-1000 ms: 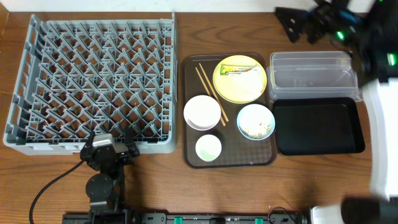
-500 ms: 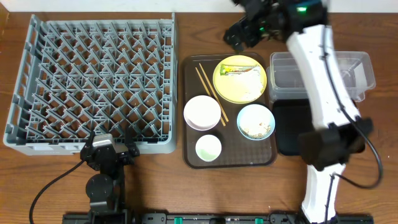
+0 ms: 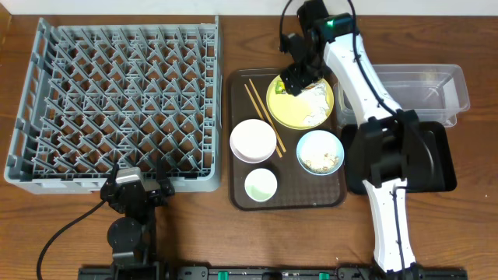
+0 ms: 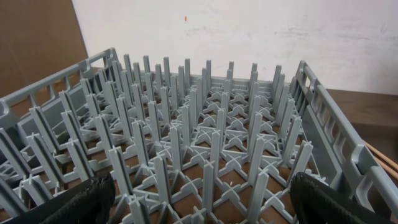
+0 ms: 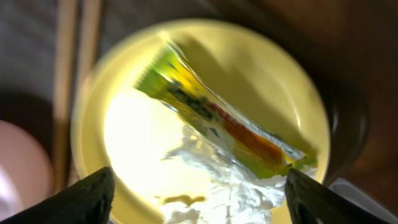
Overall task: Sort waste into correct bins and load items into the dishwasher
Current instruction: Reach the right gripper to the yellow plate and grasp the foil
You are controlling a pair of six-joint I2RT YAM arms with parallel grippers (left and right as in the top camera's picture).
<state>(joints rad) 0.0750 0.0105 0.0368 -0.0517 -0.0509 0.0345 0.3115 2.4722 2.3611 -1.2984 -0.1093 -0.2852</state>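
Wooden counter (image 3: pixel 194 225), white wall behind in the left wrist view

Layout from overhead:
- grey dish rack (image 3: pixel 117 101) fills the left half
- brown tray (image 3: pixel 289 199) sits just right of it
- on the brown tray: yellow plate (image 3: pixel 313 113) at the far side, white bowl (image 3: pixel 253 140) and light blue bowl (image 3: pixel 320 152) in the middle, small white cup (image 3: pixel 261 185) nearest
- chopsticks (image 3: pixel 263 115) lie diagonally between plate and white bowl, near ends resting by the bowl's rim
- rice-like crumbs (image 3: pixel 317 162) are in the light blue bowl
- clear tub (image 3: pixel 424 87) and black tray (image 3: pixel 437 167) are right of the brown tray, tub at the far side, both partly covered by the right arm

Right end effector (image 3: pixel 294 81):
- pointing down over the far-left part of the yellow plate
- spread wide; in its wrist view the fingertips (image 5: pixel 84 198) only show at the two bottom corners
- grips nothing, and I can't tell if it touches the plate
- wrapper (image 5: pixel 217 121) lies flat on the plate between the fingers, green end up-left
- the wrapper's other end is against the crumpled paper scrap (image 5: pixel 233 186)

Left end effector (image 3: pixel 136 187):
- low at the rack's near edge, facing across the pegs
- also spread wide, with nothing held and only rack pegs between the fingers
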